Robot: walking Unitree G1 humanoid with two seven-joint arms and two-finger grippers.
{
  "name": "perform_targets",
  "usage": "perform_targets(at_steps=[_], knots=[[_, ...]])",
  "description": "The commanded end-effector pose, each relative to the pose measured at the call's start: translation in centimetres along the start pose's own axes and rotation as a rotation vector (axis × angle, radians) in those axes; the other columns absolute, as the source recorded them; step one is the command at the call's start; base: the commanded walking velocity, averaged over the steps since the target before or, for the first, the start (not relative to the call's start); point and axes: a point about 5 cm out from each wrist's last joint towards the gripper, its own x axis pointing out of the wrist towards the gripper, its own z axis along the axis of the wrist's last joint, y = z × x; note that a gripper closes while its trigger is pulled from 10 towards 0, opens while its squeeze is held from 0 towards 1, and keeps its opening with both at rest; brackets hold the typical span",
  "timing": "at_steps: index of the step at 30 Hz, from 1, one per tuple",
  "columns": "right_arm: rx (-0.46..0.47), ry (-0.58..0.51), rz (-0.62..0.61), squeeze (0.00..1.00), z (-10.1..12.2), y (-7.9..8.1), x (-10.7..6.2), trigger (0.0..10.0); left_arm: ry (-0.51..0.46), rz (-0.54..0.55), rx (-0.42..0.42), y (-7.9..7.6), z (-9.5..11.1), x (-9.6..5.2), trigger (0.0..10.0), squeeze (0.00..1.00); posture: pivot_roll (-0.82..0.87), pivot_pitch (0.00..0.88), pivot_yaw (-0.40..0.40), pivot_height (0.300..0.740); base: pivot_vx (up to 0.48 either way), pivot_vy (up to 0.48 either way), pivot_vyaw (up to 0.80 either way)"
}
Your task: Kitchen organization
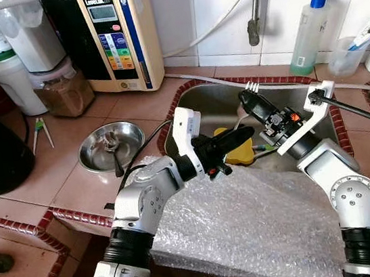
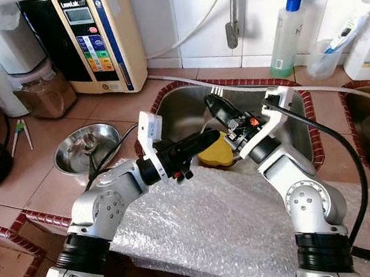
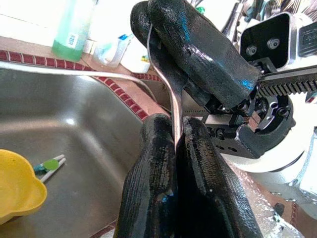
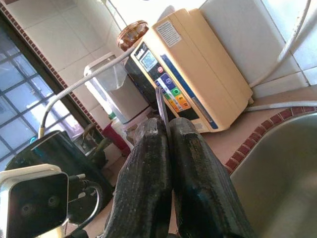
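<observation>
Over the sink (image 1: 221, 103), both grippers pinch one fork (image 1: 253, 88): right gripper (image 1: 251, 99) near the tines, left gripper (image 3: 178, 144) on the handle. A handover seems underway; one must release next.

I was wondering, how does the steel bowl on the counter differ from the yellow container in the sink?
The steel bowl is shiny metal; the yellow container looks like matte plastic. The steel bowl sits on the counter and holds a spoon; the yellow container lies in the sink, partly behind the left gripper. Both are small vessels.
</observation>
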Motion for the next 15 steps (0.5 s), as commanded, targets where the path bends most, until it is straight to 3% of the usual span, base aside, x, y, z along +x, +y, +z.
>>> perform_targets(at_steps=[1,2,3,7,9,15], knots=[[-0.041,0.013,-0.084,0.0,0.3,-1.1,-0.7,0.0,-0.011,-0.04,0.062,-0.6,0.7,0.0,10.0,0.0,-0.2,0.028,0.085,0.74,0.0,0.0,0.0],[-0.05,0.028,-0.087,0.0,0.1,-1.1,-0.6,0.0,-0.004,-0.028,0.077,-0.5,0.7,0.0,10.0,0.58,-0.2,0.028,0.085,0.74,0.0,0.0,0.0],[-0.057,0.044,-0.096,0.0,0.0,-1.2,-0.4,0.0,0.001,-0.014,0.102,-0.4,0.5,0.0,10.0,1.0,-0.2,0.028,0.085,0.74,0.0,0.0,0.0],[-0.092,0.061,-0.126,0.0,0.2,-1.5,0.5,0.0,0.029,0.02,0.145,0.1,0.0,-0.2,10.0,1.0,-0.2,0.032,0.086,0.74,0.0,0.0,0.0],[-0.061,0.035,-0.219,0.0,0.5,-2.1,1.9,0.0,0.048,0.057,0.136,0.6,-0.8,-0.6,10.0,1.0,-0.2,0.039,0.094,0.74,0.0,0.0,0.0],[-0.122,0.073,-0.268,0.0,0.3,-2.3,3.4,0.0,0.059,0.135,0.108,1.9,-1.6,-1.6,10.0,1.0,-0.2,0.046,0.101,0.74,0.0,0.0,0.0]])
